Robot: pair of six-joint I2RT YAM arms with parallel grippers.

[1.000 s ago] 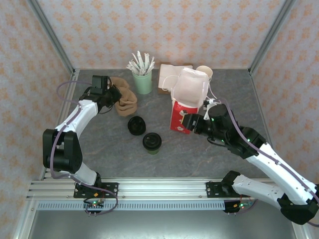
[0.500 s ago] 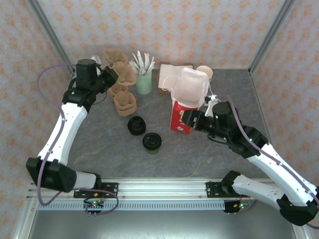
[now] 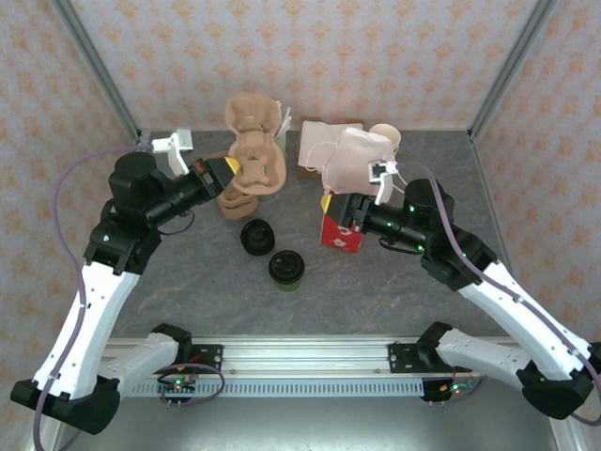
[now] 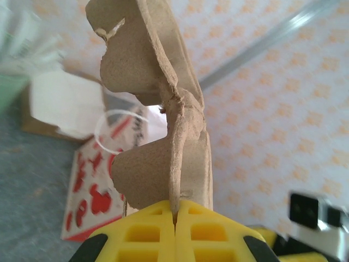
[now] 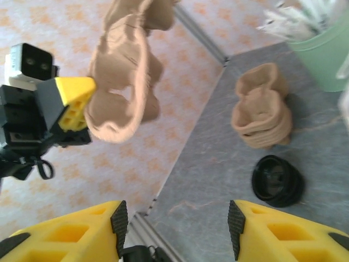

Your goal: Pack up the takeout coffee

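Note:
The takeout coffee [image 3: 286, 269], a small cup under a black lid, stands on the grey table in front of both arms, untouched. My left gripper [image 3: 223, 175] is shut on the edge of a brown pulp cup carrier [image 3: 254, 143] and holds it in the air above the back of the table. In the left wrist view the carrier [image 4: 163, 109] rises edge-on from the closed yellow jaws of the left gripper [image 4: 175, 215]. My right gripper [image 3: 338, 212] hovers by the red-and-white bag [image 3: 336, 235]. In the right wrist view the right gripper [image 5: 177, 229] is open with nothing between its pads.
A stack of more pulp carriers [image 3: 235, 201] sits at the back left, with loose black lids [image 3: 257, 237] just in front of it. A white paper bag [image 3: 357, 162] and a cream cup [image 3: 385, 136] stand behind the red bag. A green cup of sticks [image 5: 327, 54] is beside the stack.
The left arm has lifted one carrier off the stack and swung it up and to the right. The right gripper has risen slightly beside the red bag.

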